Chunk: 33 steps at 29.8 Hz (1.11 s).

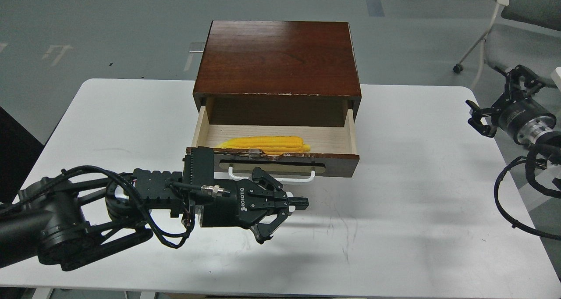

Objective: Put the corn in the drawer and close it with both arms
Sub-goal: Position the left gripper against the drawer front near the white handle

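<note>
The yellow corn (263,144) lies lengthwise inside the open drawer (339,164), close behind its dark front. The drawer's white bar handle (271,179) shows just above my left gripper. My left gripper (287,218) is well above the table right in front of the drawer front, left of centre. It points right, its fingers are closed and it holds nothing. My right gripper (493,99) hangs off the table's right edge, far from the drawer, with its fingers spread and empty.
The dark wooden cabinet (278,58) stands at the back middle of the white table (416,202). An office chair (521,23) is on the floor at the back right. Loose black cables (510,193) hang by the right arm.
</note>
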Each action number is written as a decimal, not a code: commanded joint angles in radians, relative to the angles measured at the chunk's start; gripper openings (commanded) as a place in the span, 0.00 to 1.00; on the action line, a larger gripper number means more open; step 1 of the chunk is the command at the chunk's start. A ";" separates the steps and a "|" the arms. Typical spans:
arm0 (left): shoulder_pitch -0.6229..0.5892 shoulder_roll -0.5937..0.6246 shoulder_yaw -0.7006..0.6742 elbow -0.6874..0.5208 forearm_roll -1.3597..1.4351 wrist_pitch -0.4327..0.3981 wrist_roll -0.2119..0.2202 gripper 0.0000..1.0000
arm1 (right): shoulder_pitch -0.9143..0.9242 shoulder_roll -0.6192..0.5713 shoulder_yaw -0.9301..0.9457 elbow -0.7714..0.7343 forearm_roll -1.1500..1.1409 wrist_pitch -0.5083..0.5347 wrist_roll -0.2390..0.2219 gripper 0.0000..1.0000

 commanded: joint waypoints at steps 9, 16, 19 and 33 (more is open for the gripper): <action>0.074 0.001 -0.005 0.032 0.000 -0.014 0.000 0.00 | -0.002 0.000 -0.002 0.000 0.000 0.000 0.000 0.95; 0.074 0.031 -0.034 0.083 0.000 0.004 0.000 0.00 | -0.003 0.000 -0.002 0.000 0.000 0.000 0.000 0.95; 0.081 0.054 -0.034 0.083 0.000 0.035 0.000 0.00 | -0.003 0.000 -0.002 0.000 0.000 0.000 0.000 0.95; 0.106 0.102 -0.046 0.083 0.000 0.086 0.013 0.00 | -0.021 0.000 -0.003 0.000 0.000 0.000 0.000 0.95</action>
